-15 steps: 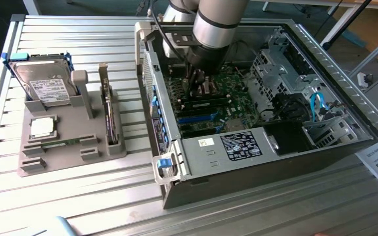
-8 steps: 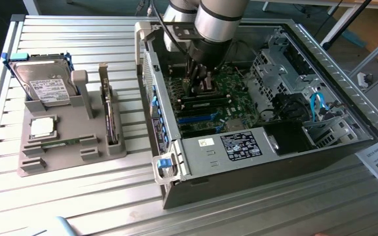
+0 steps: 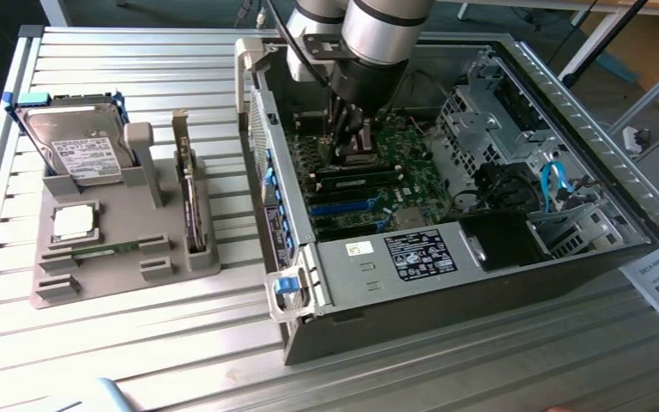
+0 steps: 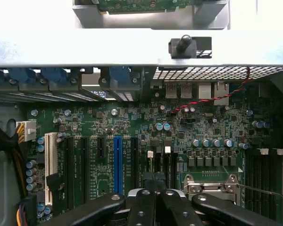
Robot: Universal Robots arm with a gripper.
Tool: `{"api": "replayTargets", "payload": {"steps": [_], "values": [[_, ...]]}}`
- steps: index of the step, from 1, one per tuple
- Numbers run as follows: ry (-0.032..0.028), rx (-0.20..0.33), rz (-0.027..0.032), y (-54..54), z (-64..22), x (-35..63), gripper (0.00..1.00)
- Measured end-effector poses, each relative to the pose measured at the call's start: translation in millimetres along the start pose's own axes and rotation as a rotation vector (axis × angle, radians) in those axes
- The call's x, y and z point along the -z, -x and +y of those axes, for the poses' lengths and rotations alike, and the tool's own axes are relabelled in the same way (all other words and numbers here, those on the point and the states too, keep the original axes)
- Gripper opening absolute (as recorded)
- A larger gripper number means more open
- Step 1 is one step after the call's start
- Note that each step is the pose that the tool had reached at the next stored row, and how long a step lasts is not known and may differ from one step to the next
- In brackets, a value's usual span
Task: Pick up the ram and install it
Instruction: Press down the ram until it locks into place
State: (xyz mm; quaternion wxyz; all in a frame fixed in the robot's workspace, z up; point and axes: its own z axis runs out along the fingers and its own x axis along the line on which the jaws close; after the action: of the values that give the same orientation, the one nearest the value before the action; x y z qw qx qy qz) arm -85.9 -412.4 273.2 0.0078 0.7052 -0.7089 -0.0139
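Slatted metal table (image 3: 135, 343); open PC case (image 3: 444, 283), label text unreadable; tool (image 4: 155, 181) pressed together above motherboard (image 4: 132, 127).

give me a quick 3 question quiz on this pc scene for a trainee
1. True or false: the jaws stand wide open.
2. Where is the gripper? A) over the holder B) inside the case, above the motherboard C) off the table
3. Which labelled silver part stands at the far end of the holder?

Key: 1 false, they are shut. 2 B. 3 the hard drive.
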Motion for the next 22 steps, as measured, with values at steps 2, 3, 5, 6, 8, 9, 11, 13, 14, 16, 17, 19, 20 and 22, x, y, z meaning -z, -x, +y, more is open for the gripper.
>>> {"api": "replayTargets", "payload": {"steps": [2, 3, 5, 6, 8, 9, 11, 13, 14, 16, 17, 19, 20, 22], "values": [[0.0003, 0.000, 0.0002, 0.0, -0.9, 0.1, 0.10], [0.0003, 0.000, 0.0004, 0.0, -2.0, 0.2, 0.10], [0.0001, 0.000, 0.0001, 0.0, -8.0, 0.3, 0.10], [0.0001, 0.000, 0.0001, 0.1, -12.5, 0.4, 0.10], [0.0003, 0.000, 0.0000, 0.1, -20.2, 0.6, 0.10], [0.0006, 0.000, 0.0001, 0.1, -23.4, 0.7, 0.10], [0.0013, 0.000, 0.0000, 0.2, -30.9, 0.9, 0.10], [0.0025, 0.000, 0.0001, 0.2, -38.5, 1.2, 0.10], [0.0032, 0.000, 0.0001, 0.2, -42.2, 1.3, 0.10], [0.0047, 0.000, 0.0001, 0.2, -50.6, 1.6, 0.10], [0.0054, 0.000, 0.0001, 0.2, -54.4, 1.7, 0.10], [0.0066, 0.000, 0.0000, 0.3, -61.6, 1.9, 0.10], [0.0073, 0.000, 0.0002, 0.3, -65.3, 2.0, 0.10], [0.0090, 0.000, 0.0000, 0.4, -74.5, 2.3, 0.10]]}}
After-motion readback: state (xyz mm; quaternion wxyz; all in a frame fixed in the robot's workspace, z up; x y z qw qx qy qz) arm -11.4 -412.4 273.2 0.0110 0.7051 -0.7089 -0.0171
